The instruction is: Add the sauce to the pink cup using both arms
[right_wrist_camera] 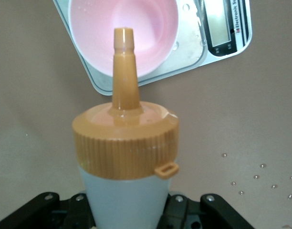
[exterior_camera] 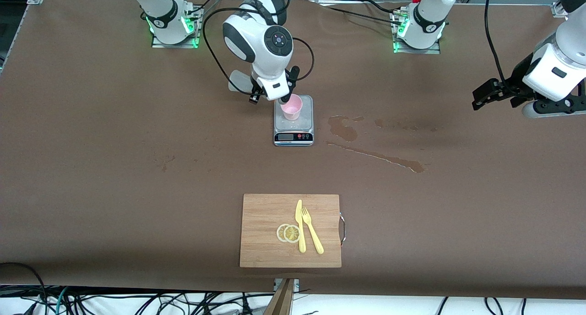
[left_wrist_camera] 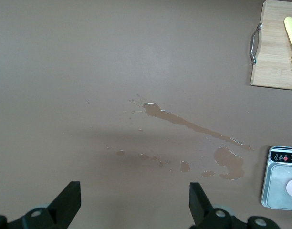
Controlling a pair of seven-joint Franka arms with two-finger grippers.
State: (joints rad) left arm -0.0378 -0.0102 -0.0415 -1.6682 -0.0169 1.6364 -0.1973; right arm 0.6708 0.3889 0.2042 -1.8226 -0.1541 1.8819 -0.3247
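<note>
The pink cup (exterior_camera: 291,108) stands on a silver scale (exterior_camera: 293,133) in the middle of the table. My right gripper (right_wrist_camera: 126,212) is shut on the sauce bottle (right_wrist_camera: 124,143), a whitish body with an orange cap. It holds the bottle just above the cup (right_wrist_camera: 151,24), with the nozzle (right_wrist_camera: 123,43) pointing over the rim. In the front view the right hand (exterior_camera: 270,84) hides part of the bottle. My left gripper (exterior_camera: 485,94) hangs open and empty over bare table at the left arm's end, its fingers (left_wrist_camera: 69,200) spread wide.
Wet brown spills (exterior_camera: 343,127) streak the table (exterior_camera: 137,168) beside the scale, toward the left arm's end. A wooden cutting board (exterior_camera: 265,251) with a yellow knife (exterior_camera: 300,225), a fork (exterior_camera: 312,232) and lemon slices (exterior_camera: 288,233) lies nearer the front camera.
</note>
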